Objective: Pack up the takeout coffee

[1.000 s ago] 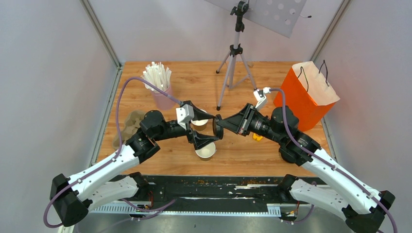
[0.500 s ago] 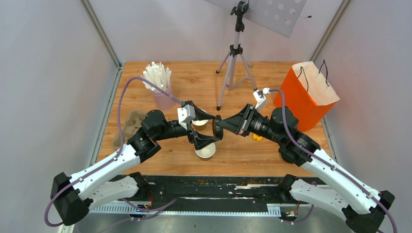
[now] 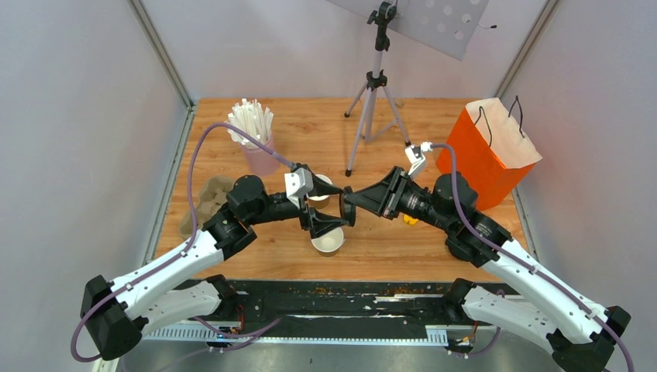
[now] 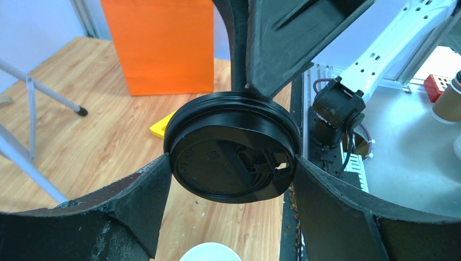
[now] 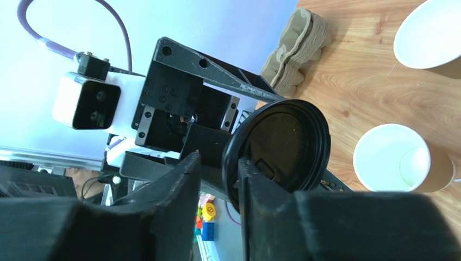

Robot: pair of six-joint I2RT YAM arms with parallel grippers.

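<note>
We see L gripper [image 3: 335, 203] fingers drawn in slightly, now vs. black lid [image 4: 234, 163] edges; R gripper [image 3: 352, 203] opened a bit.

Both arms reach in from the bottom corners and meet at centre frame, elbows bent, forearms pointing at each other. The left arm [image 3: 178, 260] comes up from lower left, and the left gripper [image 4: 231, 168] stands wide, one finger either side of the black lid [image 5: 282, 147]. Contact there looks likely, though the wrist view doesn't settle it. The right arm [image 3: 527, 271] angles in from lower right. The right gripper [image 5: 217, 163] is opening at the lid's rim, nose to nose with the left.
</note>
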